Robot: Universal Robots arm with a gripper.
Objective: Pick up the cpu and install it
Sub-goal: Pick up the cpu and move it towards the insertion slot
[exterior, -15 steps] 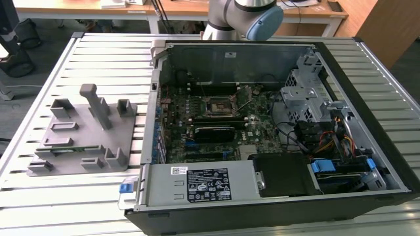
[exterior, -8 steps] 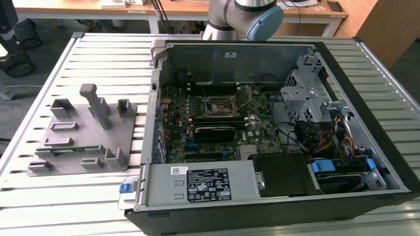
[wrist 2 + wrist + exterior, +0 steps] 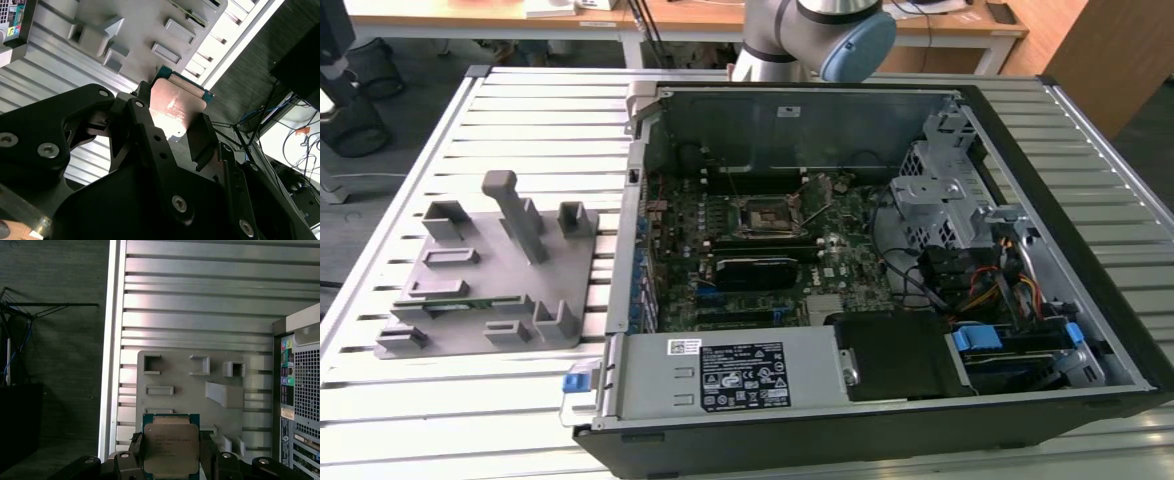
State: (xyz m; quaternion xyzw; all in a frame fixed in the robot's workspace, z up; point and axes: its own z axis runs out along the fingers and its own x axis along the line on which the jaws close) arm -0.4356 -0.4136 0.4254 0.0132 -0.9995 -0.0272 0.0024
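Silver-grey cpu (image 3: 171, 445) pinched between fingers (image 3: 206, 457) of the black gripper (image 3: 171, 456), one edge cut off, grey fixture plate (image 3: 185, 401) partly hidden behind.

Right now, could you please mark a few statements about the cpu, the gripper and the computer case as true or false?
1. The gripper holds the cpu between its fingers. True.
2. The computer case is closed. False: its side is open, showing the motherboard.
3. The cpu lies inside the computer case. False: it is in the gripper, with the grey fixture behind it in both wrist views.
4. The grey fixture lies on the slatted table beside the computer case. True.
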